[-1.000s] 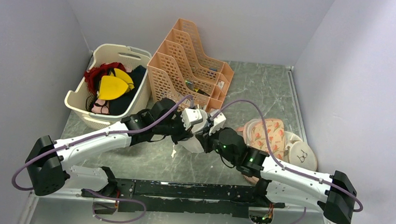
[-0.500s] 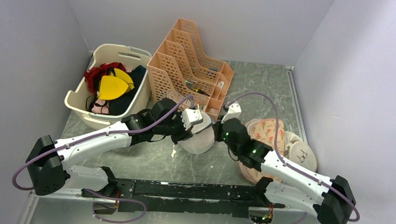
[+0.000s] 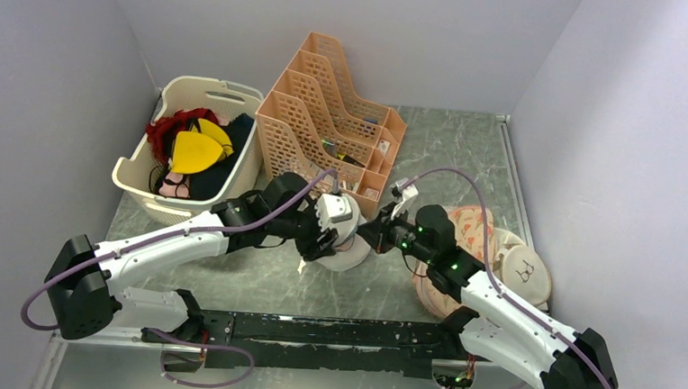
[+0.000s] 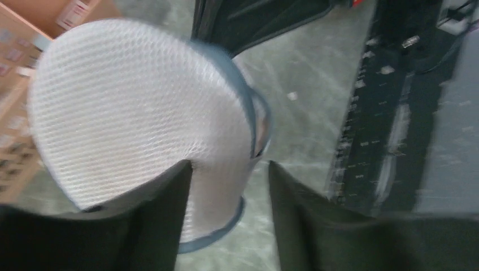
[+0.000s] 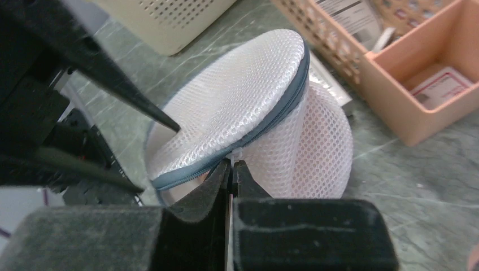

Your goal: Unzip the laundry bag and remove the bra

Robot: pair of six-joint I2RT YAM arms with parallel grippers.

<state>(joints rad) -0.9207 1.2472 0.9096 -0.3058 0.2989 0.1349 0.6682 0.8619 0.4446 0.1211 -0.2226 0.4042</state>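
The right gripper [image 3: 372, 236] now sits further right in the frame, off the top of the whitish-grey round mesh laundry bag [image 3: 348, 252] and at its right edge, fingers pinched on the grey zip [image 5: 265, 127]. Its arm's base link now lies nearer the lower right corner. More of the bag's top shows.

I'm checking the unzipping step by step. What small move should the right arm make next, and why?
Probably draw the right gripper a little along the rim, towing the zip round. It is shut at the zip, seemingly on the pull. The left gripper is opening at the bag, which gapes along only part of its edge.
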